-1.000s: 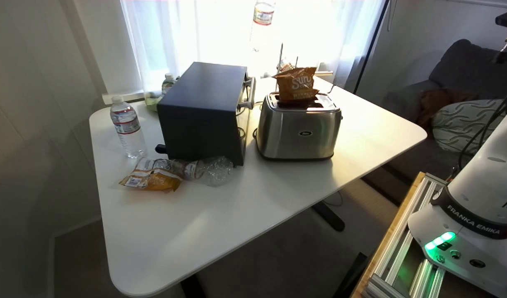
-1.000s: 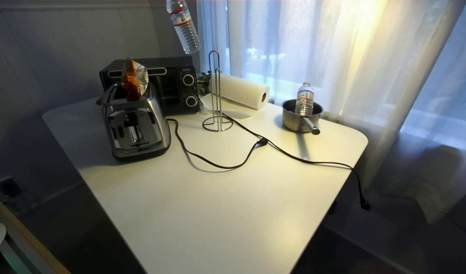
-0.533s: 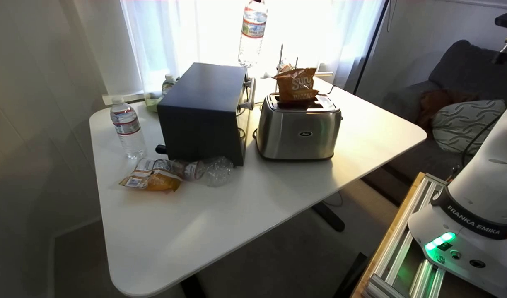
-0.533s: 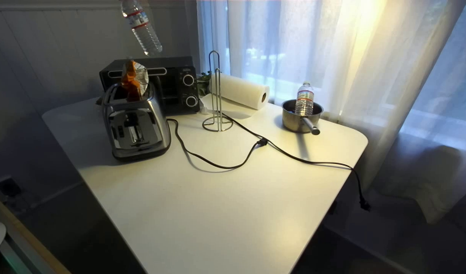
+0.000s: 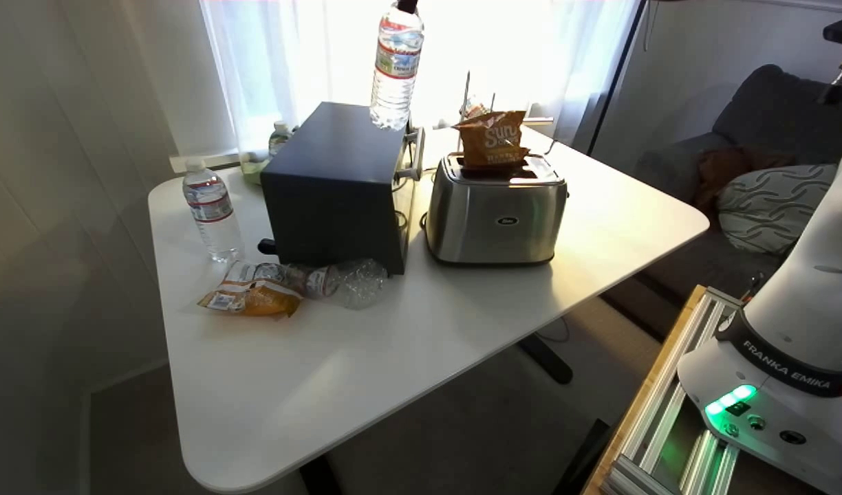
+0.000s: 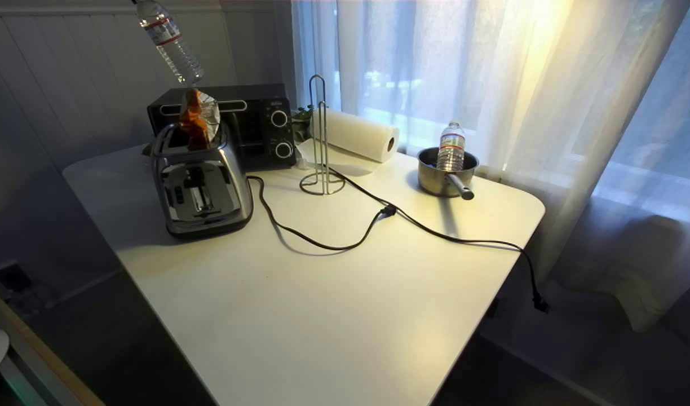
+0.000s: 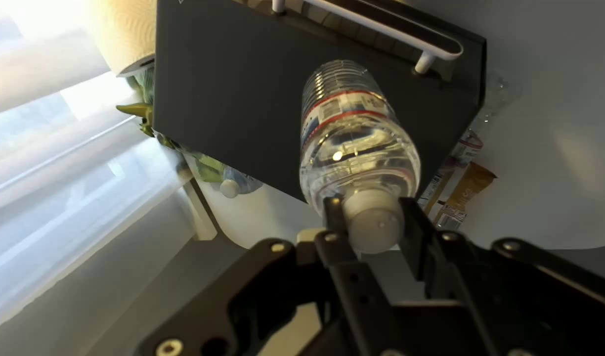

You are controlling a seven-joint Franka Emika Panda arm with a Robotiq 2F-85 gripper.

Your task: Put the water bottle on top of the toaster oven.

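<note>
Wrist view: my gripper (image 7: 370, 217) clamped on bottle (image 7: 354, 136) at its capped end; tilt I read from both exterior views.

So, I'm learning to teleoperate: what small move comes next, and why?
I'd probably turn the water bottle upright before lowering it: the gripper holds its top end, but in both exterior views it leans, so released that way onto the toaster oven it might topple.

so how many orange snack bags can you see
2: one bag sticking up from the silver toaster, another bag on the table beside the toaster oven. Others may be hidden.
</note>
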